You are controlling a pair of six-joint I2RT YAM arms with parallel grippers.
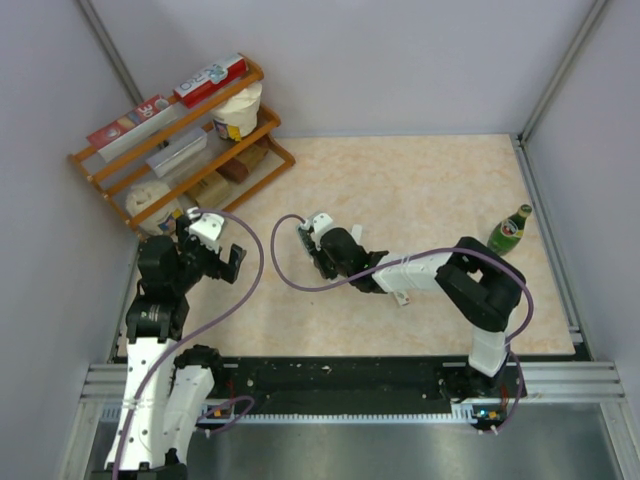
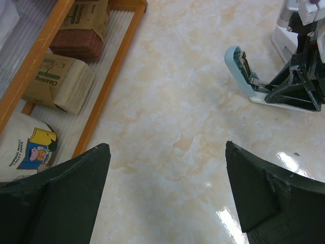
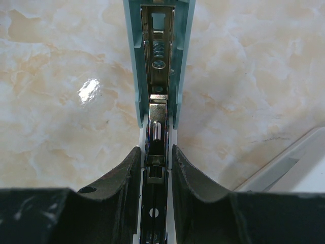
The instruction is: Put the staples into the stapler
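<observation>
The stapler [image 1: 305, 236] lies open on the marble tabletop, its light blue lid [image 3: 160, 51] standing up at an angle with the spring and metal rail showing. My right gripper [image 3: 156, 151] is shut on the stapler's white-walled magazine channel, one finger on each side. The left wrist view shows the lid [image 2: 238, 68] beside that gripper [image 2: 299, 89]. My left gripper [image 2: 167, 147] is open and empty, hovering left of the stapler near the shelf. A tiny whitish piece [image 1: 402, 297] lies by my right forearm; I cannot tell whether it is the staples.
A wooden shelf [image 1: 180, 150] with boxes, a cup and packets stands at the back left, close to my left gripper. A green bottle [image 1: 509, 231] stands at the right. A whitish flat object [image 3: 284, 170] shows at the right edge of the right wrist view.
</observation>
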